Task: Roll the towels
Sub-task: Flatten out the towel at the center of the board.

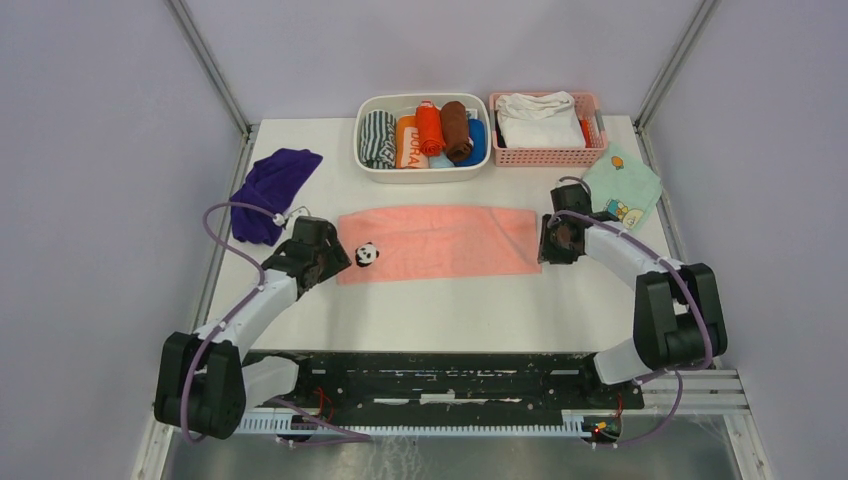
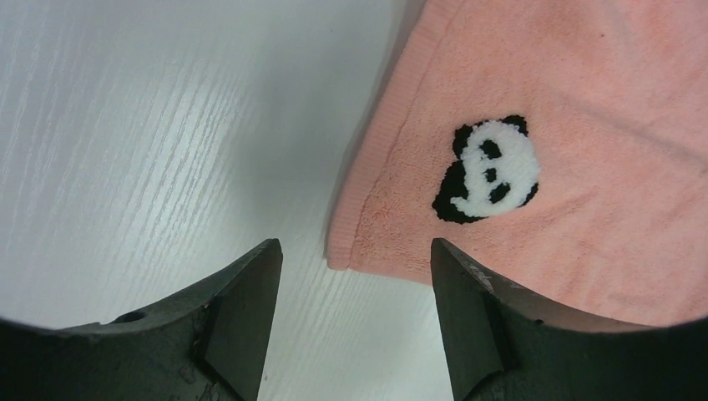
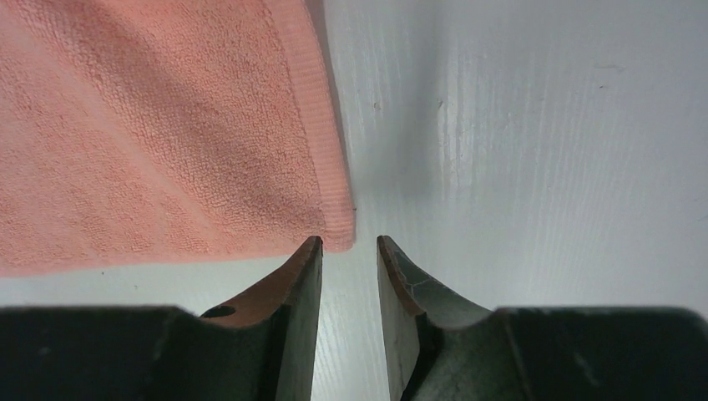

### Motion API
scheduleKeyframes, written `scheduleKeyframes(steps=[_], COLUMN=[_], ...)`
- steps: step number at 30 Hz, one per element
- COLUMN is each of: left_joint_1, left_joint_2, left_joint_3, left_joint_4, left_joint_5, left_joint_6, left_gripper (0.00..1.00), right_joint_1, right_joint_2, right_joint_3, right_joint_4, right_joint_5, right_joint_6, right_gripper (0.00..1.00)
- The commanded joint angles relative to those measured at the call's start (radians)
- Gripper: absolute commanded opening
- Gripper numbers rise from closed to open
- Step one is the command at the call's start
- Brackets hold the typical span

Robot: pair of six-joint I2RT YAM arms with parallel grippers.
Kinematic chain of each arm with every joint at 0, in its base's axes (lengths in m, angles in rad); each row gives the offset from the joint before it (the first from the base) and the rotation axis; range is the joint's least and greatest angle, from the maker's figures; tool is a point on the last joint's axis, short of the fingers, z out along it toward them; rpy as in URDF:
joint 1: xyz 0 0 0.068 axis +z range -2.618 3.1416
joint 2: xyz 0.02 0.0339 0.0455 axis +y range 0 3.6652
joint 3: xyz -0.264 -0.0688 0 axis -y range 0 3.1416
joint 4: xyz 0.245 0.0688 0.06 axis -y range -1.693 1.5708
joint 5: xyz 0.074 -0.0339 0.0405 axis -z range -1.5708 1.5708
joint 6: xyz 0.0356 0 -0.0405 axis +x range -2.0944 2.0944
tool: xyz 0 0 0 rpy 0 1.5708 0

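Left end effector (image 2: 355, 251) is open pretty wide and holding nothing. It's hanging right over the near left corner of the salmon-pink towel (image 1: 440, 240), and from the wrist view that corner shows in the gap between its fingers. Right end effector (image 3: 346, 241) is only a narrow gap apart and also gripping nothing. Its tips are right at the pink towel's near right corner, and I can't tell if one is brushing the hem. The pink towel itself lies spread flat on the table (image 1: 450, 310), long side running left to right, not rolled at all, with a little panda patch (image 2: 488, 171) by its left end. The purple towel (image 1: 268, 192) is a crumpled heap just off the pink towel's far left corner.
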State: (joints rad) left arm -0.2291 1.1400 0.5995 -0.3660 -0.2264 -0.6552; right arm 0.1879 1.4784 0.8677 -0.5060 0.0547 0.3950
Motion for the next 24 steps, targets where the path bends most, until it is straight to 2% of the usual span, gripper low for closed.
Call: scheduleKeyframes(steps=[1,17,20,24], left_joint_1=[0.011,0.011,0.011,0.011], left_joint_2=[0.03,0.06,0.061,0.07], left_joint_3=[-0.008,-0.012,-0.008,0.01], left_joint_4=[0.031,0.048,0.039,0.013], left_joint_5=[-0.004,0.006,0.005,0.003], left_joint_6=[-0.014,-0.003,-0.001,0.008], left_gripper=[0.73,0.73,0.73,0.73], right_joint_1=[0.0,0.02,0.021,0.022], right_joint_2=[0.036,0.156,0.176,0.175], right_joint_3=[0.026,0.056,0.061,0.051], right_joint_4=[0.017,-0.004,-0.027,-0.039], right_joint_5=[-0.039,-0.064,-0.072,-0.065], right_joint_6=[-0.011,0.002,0.01,0.021], right_gripper=[0.38,0.38,0.32,0.17])
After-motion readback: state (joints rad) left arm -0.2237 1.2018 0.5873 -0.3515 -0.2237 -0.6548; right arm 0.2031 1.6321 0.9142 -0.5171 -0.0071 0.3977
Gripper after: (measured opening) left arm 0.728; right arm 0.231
